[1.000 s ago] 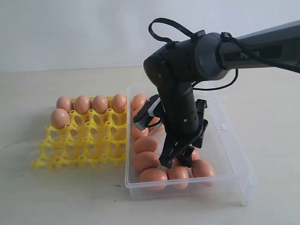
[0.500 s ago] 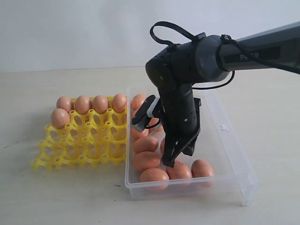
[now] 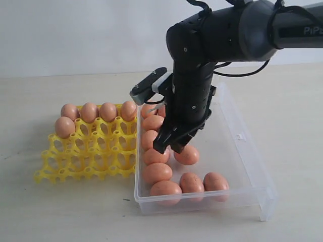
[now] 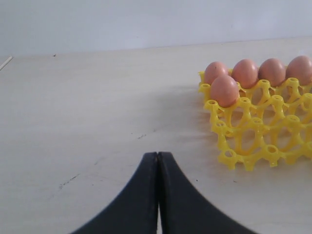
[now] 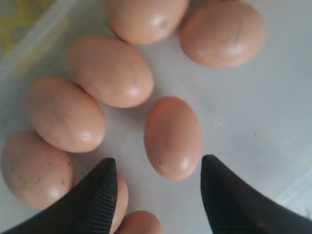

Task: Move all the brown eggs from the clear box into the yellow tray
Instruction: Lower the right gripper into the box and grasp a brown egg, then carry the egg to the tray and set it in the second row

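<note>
- right gripper (image 5: 158,161): jaws wide, nothing in them, hanging above the clear box (image 3: 237,156).
- Likely target is the lone egg (image 5: 173,137). It lies ahead of the tips, not between them. Closing from here catches nothing.
- One finger hangs right over a neighbour egg (image 5: 121,195). A straight descent risks planting that finger on the shell and cracking it.
- Grip force is my guess at the main risk: too hard crushes, too soft drops the egg mid-carry.
- Exterior view: the lone egg sits at about 4 o'clock from the tips. A column of brown eggs (image 3: 155,156) hugs the box's 9 o'clock wall, and three more lie along the 6 o'clock wall. Ten or so are left in the box, some hidden by the arm.
- The box looks thin-walled and light. A sideways shove could slide it on the bench (image 3: 60,212), eggs roll, and poses change.
- yellow tray (image 3: 81,151): at 9 o'clock of the box, just beside it, maybe touching. Five eggs are seated: four across the 12 o'clock row, one at the 9 o'clock end of the next row.
- The carry path crosses the egg column and the box wall, so a low carry clips either.
- An off-centre release lands the egg on a peg, and it tips into a seated egg.
- left gripper (image 4: 157,163): jaws pressed together, empty, over bare bench. No conflict while parked.
</note>
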